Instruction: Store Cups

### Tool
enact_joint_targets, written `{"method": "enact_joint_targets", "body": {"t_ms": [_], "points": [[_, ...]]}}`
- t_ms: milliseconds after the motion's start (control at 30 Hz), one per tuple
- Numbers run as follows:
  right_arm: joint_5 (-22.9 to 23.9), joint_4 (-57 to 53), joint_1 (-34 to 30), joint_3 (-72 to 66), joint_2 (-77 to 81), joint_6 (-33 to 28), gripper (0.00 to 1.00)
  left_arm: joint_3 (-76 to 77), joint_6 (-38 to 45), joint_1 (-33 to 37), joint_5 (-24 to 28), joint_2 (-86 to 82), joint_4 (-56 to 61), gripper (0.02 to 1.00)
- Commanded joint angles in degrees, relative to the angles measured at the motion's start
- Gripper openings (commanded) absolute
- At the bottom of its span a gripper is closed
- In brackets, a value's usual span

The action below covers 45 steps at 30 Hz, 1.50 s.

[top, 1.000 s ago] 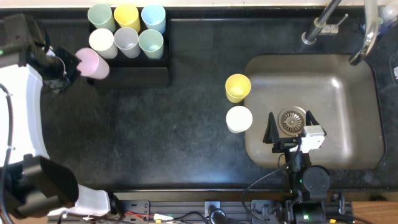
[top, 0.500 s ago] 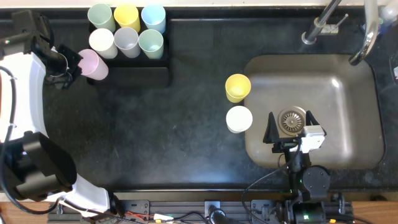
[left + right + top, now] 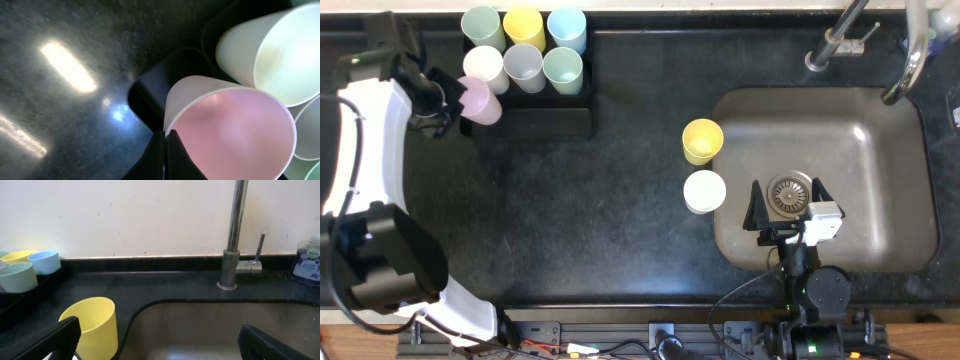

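My left gripper is shut on the rim of a pink cup, held tilted at the left end of the black tray. In the left wrist view the pink cup hangs over a dark tray slot, right beside a white cup. Several cups stand in the tray: green, yellow, blue, white, grey, green. A yellow cup and an upturned white cup stand on the counter by the sink. My right gripper stands open over the sink.
The steel sink takes up the right side, with a faucet behind it and a soap bottle at the far right. The yellow cup stands just behind the upturned white cup. Dark counter lies between tray and sink.
My left gripper has carried the pink cup a little to the right and toward the back, closer to the white cup in the tray. The right arm has kept still.
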Motion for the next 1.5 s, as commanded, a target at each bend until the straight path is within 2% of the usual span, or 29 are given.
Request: {"method": "enact_joint_targets", "body": {"t_ms": [33, 767, 800, 833, 933, 967, 1167, 1333, 1433, 1500], "points": [[-0.2, 0.3, 0.3, -0.8, -0.4, -0.2, 0.993, 1.3, -1.7, -0.7, -2.0, 0.5, 0.0, 0.038], [-0.2, 0.3, 0.3, -0.8, -0.4, -0.2, 0.996, 1.3, -2.5, -0.6, -4.0, 5.9, 2.2, 0.036], [-0.2, 0.3, 0.3, -0.8, -0.4, -0.2, 0.996, 1.3, -2.5, -0.6, -4.1, 5.9, 2.2, 0.08], [-0.2, 0.3, 0.3, -0.8, -0.4, -0.2, 0.998, 1.3, -2.4, -0.6, -4.1, 5.9, 2.2, 0.191], [-0.2, 0.3, 0.3, -0.8, -0.4, -0.2, 0.998, 1.3, -2.5, -0.6, -4.1, 5.9, 2.3, 0.737], [-0.2, 0.3, 0.3, -0.8, -0.4, -0.2, 0.998, 1.3, -2.5, -0.6, -4.1, 5.9, 2.3, 0.98], [-0.2, 0.3, 0.3, -0.8, -0.4, -0.2, 0.996, 1.3, -2.4, -0.6, -3.9, 3.8, 2.2, 0.998], [-0.2, 0.3, 0.3, -0.8, -0.4, -0.2, 0.998, 1.6, 1.0, -2.0, -1.0, -2.8, 2.2, 1.0], [-0.2, 0.3, 0.3, -0.8, -0.4, -0.2, 0.998, 3.7, 5.8, -6.6, 0.4, -6.2, 1.6, 1.0], [-0.2, 0.3, 0.3, -0.8, -0.4, -0.2, 0.996, 6.9, 8.8, -12.4, 0.2, -6.7, 0.0, 1.0]]}}
